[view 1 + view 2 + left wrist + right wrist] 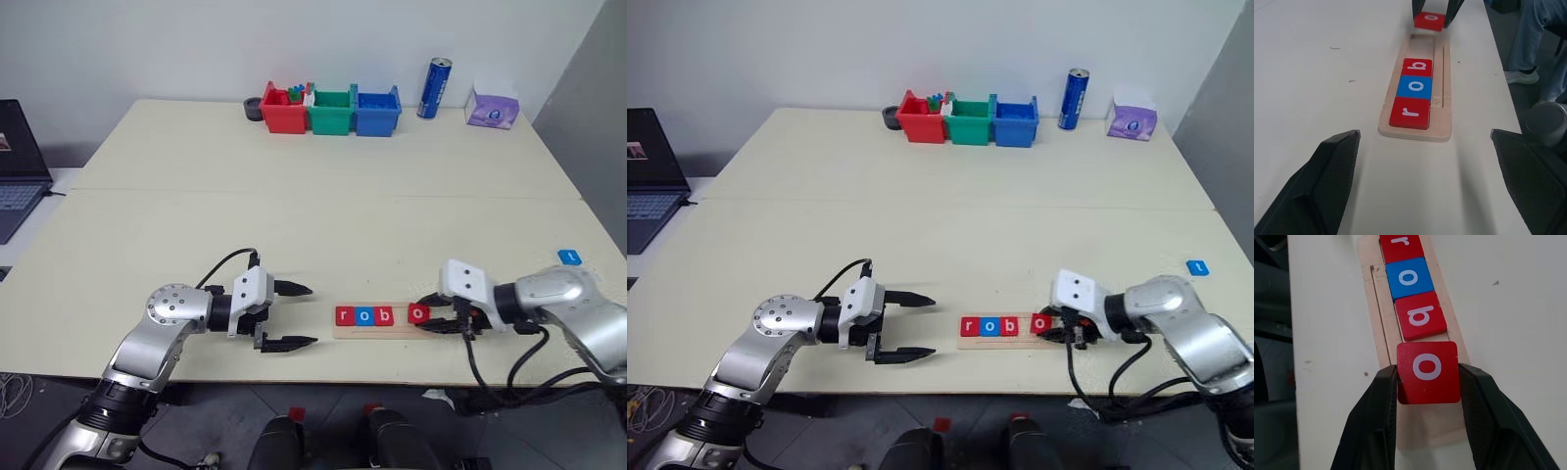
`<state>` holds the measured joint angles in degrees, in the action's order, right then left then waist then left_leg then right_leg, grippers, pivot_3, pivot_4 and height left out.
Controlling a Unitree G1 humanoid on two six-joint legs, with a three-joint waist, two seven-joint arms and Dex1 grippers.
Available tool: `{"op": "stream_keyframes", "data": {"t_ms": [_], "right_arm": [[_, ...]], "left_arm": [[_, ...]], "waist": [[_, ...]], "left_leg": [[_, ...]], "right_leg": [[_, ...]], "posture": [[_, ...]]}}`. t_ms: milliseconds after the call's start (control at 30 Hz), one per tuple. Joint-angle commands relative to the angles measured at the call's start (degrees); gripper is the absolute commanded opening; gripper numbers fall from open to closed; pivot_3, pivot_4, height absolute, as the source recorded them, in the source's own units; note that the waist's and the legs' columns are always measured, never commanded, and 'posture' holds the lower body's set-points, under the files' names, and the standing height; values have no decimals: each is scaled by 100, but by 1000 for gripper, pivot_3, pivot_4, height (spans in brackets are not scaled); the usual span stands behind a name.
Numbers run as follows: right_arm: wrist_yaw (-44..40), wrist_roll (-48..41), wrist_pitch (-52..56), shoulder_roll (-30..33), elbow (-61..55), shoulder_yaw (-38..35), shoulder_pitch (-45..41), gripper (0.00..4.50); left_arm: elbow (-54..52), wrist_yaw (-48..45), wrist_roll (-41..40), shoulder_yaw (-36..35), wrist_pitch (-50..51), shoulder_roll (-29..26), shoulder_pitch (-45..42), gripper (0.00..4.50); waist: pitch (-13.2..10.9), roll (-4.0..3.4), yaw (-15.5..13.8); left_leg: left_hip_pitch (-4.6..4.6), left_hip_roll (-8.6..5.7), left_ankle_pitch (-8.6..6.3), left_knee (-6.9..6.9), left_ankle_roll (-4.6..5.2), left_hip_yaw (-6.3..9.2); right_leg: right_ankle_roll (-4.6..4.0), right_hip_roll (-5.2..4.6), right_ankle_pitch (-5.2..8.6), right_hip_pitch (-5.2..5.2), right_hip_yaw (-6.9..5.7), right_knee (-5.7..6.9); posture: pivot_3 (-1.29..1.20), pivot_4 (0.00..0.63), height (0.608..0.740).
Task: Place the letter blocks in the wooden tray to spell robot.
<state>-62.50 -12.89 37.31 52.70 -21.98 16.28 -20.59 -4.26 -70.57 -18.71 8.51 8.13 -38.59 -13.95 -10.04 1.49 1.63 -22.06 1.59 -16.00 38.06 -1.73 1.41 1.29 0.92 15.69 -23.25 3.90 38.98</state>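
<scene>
The wooden tray (377, 330) lies near the table's front edge, and three letter blocks sit in it: red r (343, 315), blue o (364, 315), red b (386, 315). My right gripper (1427, 374) is shut on a red o block (1428, 371), holding it just above the tray's free right end, next to the b. A blue t block (569, 258) lies on the table at the far right. To the left of the tray, my left gripper (292, 315) stands open, pointing at the tray's left end with nothing between its fingers.
Red (282, 110), green (331, 112) and blue (376, 111) bins stand in a row at the table's back edge, with a blue can (433, 88) and a purple tissue box (493, 108) to their right. A laptop (18, 162) sits off the table's left side.
</scene>
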Motion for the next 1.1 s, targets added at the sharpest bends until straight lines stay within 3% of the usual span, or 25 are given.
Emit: {"op": "stream_keyframes", "data": {"t_ms": [33,967,1100], "right_arm": [[-6,213,7,-49,13,213,-239,1436],[-207,629,-246,-258,424,513,-519,1436],[-264,652,-276,-274,406,513,-544,2844]], "left_arm": [[-230,51,-7,-62,-92,5,-5,4500],[-213,141,6,-36,-170,18,74,4500],[-240,156,5,-36,-157,17,92,4500]], "waist": [[0,0,1],[0,0,8],[0,0,8]], "left_leg": [[0,0,0,0,0,1],[1,3,0,0,0,2],[1,3,0,0,0,2]], "right_leg": [[0,0,0,0,1,0],[-8,1,-5,-1,-4,2],[-8,1,-5,-1,-5,2]], "posture": [[0,150,740],[0,150,740],[0,150,740]]}}
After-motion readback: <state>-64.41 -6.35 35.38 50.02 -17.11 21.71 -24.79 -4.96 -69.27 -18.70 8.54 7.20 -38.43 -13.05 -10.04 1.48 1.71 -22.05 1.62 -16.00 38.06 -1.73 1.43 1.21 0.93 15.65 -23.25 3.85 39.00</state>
